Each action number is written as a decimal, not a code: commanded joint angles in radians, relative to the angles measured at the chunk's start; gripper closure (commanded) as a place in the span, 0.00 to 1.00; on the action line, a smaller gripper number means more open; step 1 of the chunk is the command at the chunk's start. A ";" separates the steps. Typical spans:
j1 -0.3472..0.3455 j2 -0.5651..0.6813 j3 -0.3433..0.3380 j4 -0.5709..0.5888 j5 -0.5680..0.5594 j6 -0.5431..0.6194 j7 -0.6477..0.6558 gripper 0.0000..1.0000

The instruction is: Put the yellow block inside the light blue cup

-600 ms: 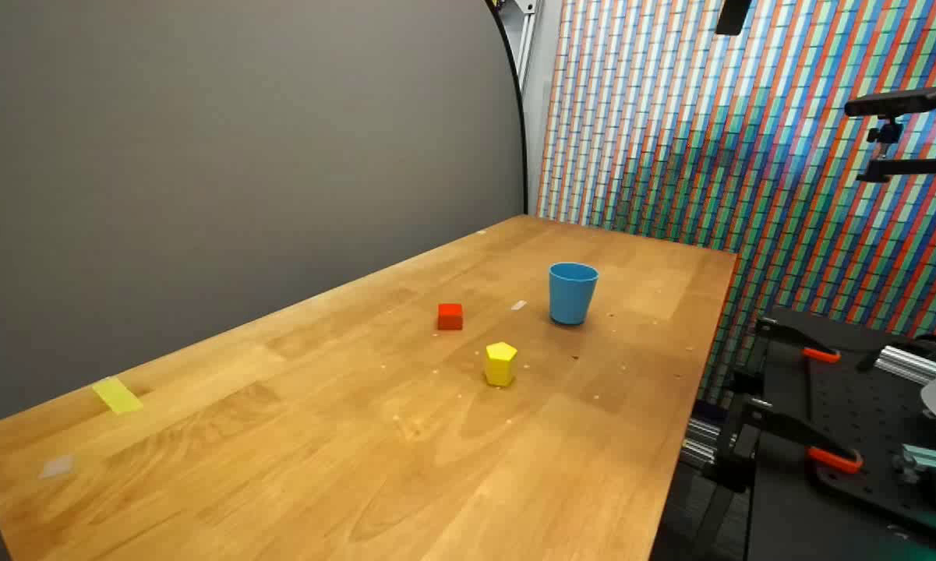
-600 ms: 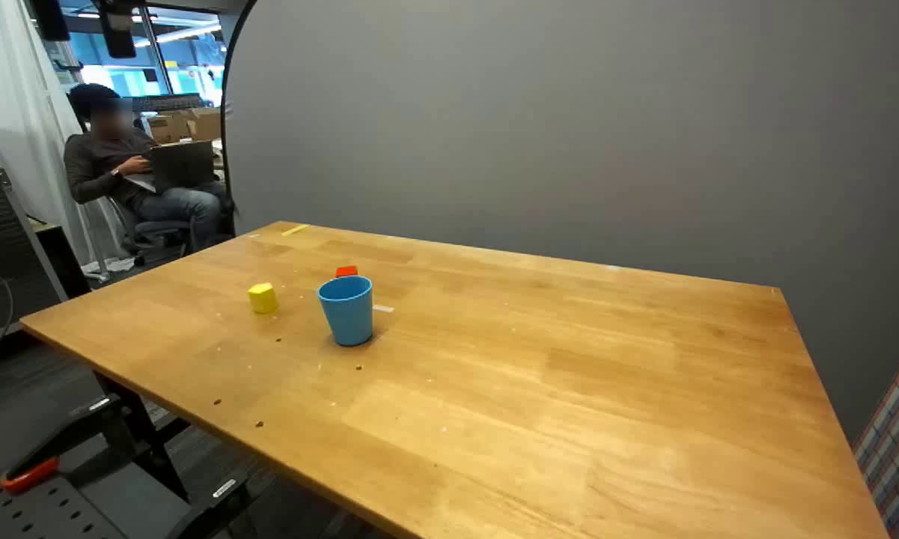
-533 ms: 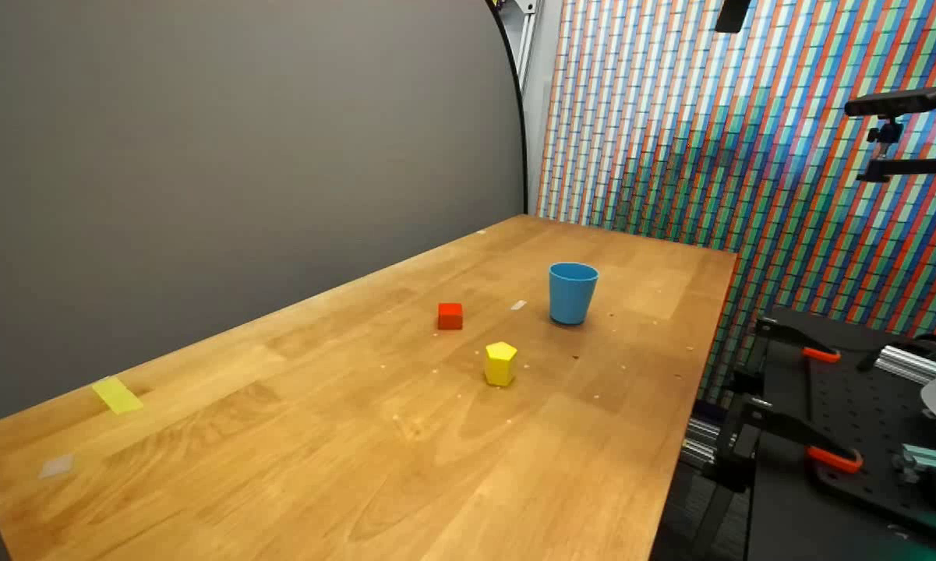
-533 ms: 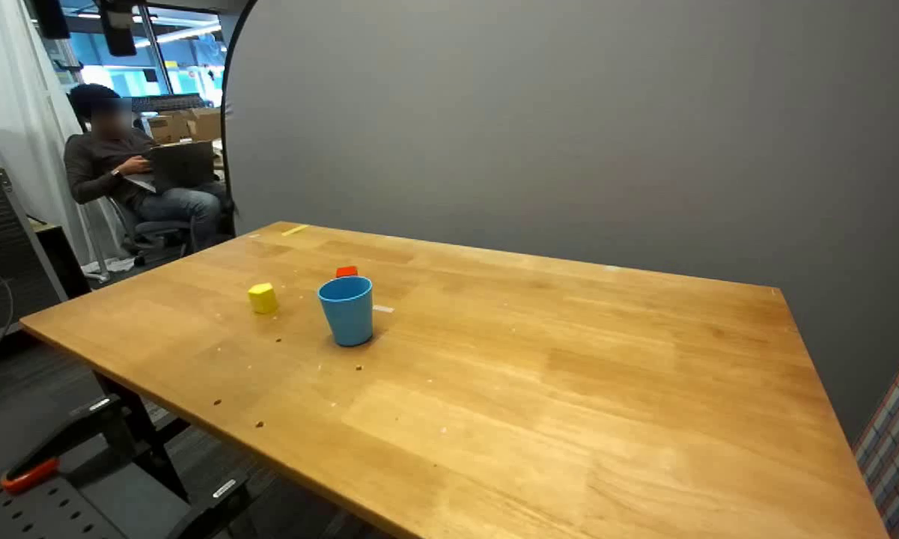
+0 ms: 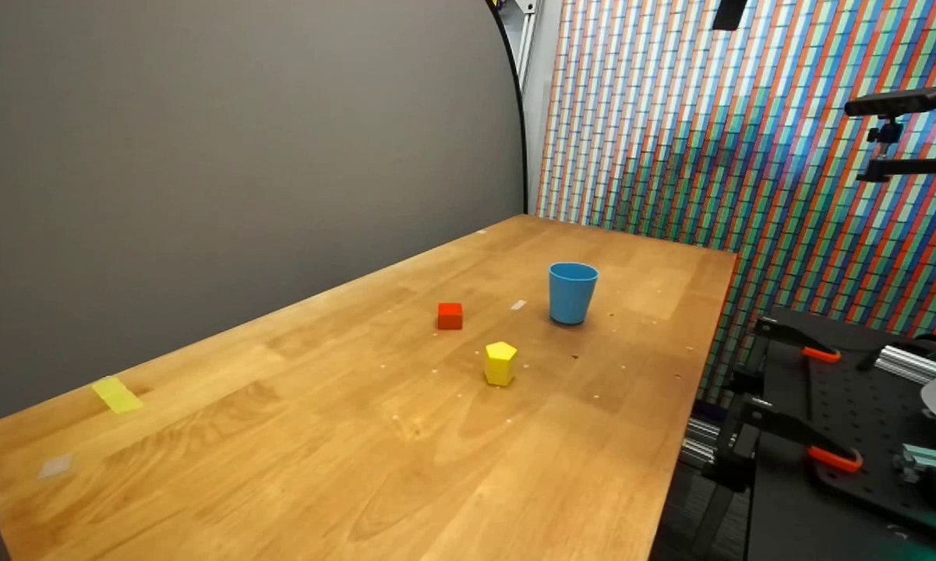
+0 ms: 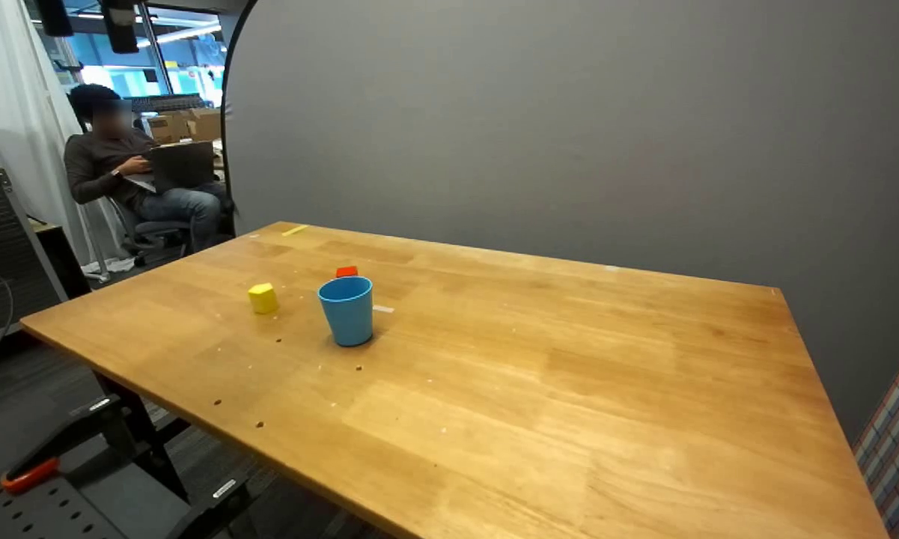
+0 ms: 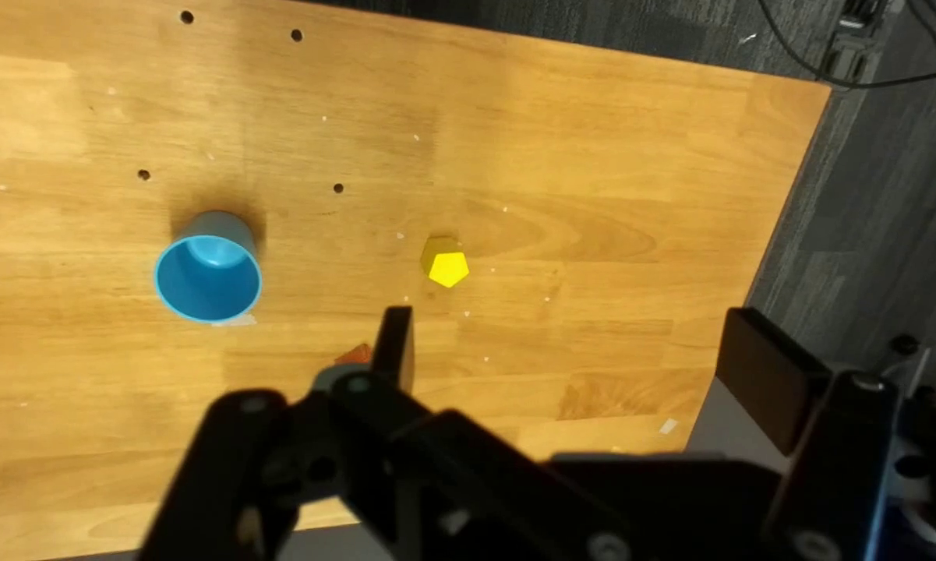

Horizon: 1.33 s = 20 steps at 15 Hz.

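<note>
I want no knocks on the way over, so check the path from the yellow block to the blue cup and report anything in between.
Nothing visible stands between the yellow block and the blue cup. The red block sits off to one side of that line, so it will likely not interfere.

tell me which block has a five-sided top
The yellow block: its top is a pentagon in the wrist view. The red block, in an exterior view, looks like a plain box.
</note>
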 commanded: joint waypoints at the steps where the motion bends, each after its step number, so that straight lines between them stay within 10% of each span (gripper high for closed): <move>1: -0.033 0.117 0.062 -0.027 0.001 0.192 0.011 0.00; 7: -0.006 0.505 0.220 0.016 -0.066 0.574 0.110 0.00; 11: -0.041 0.771 0.303 0.087 -0.335 0.678 0.315 0.00; 14: -0.007 0.949 0.250 0.185 -0.549 0.646 0.467 0.00; 20: 0.115 1.204 0.144 0.369 -0.583 0.642 0.466 0.00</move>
